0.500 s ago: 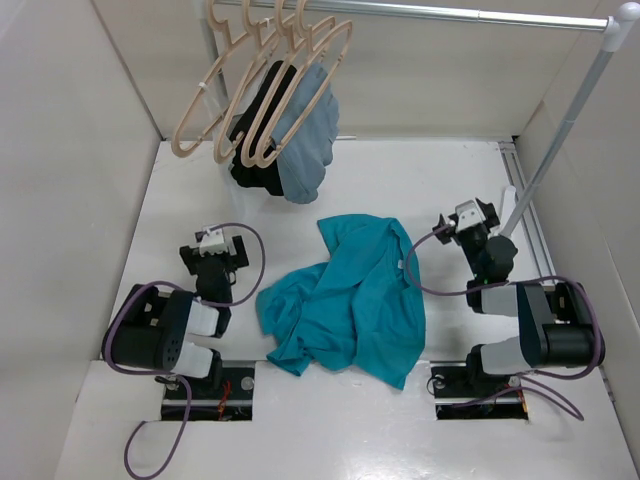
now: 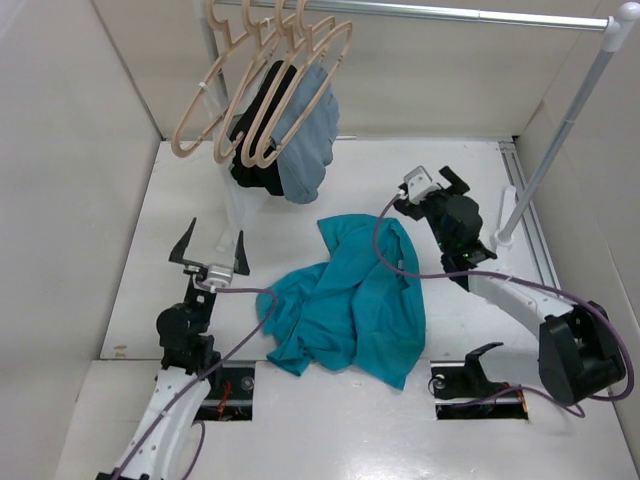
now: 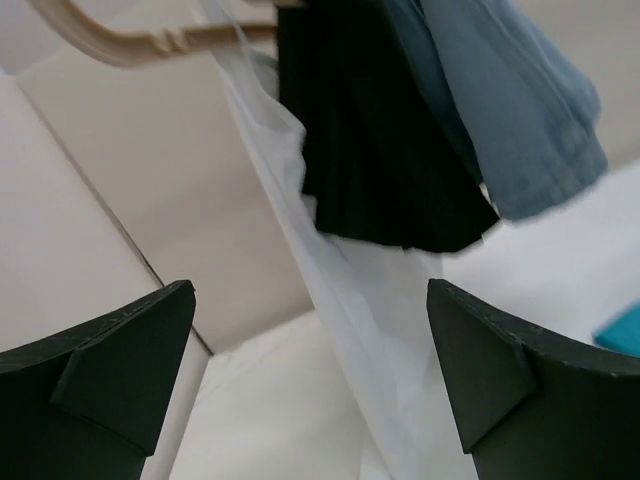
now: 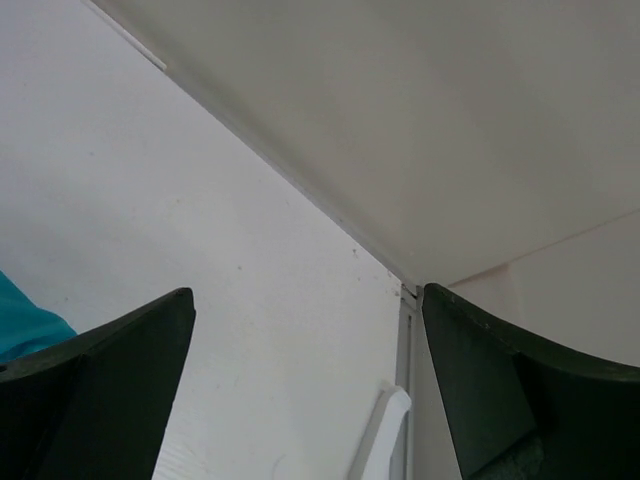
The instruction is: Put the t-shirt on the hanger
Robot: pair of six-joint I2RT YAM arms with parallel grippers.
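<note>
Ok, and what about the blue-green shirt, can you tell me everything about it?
The t-shirt is teal, soft-looking cloth. It lies crumpled in the middle of the white table, near the hanging clothes. It is not hung up. The table touches it. A purple cable crosses its top right corner, touching or not, I cannot tell. Nothing grips it.
</note>
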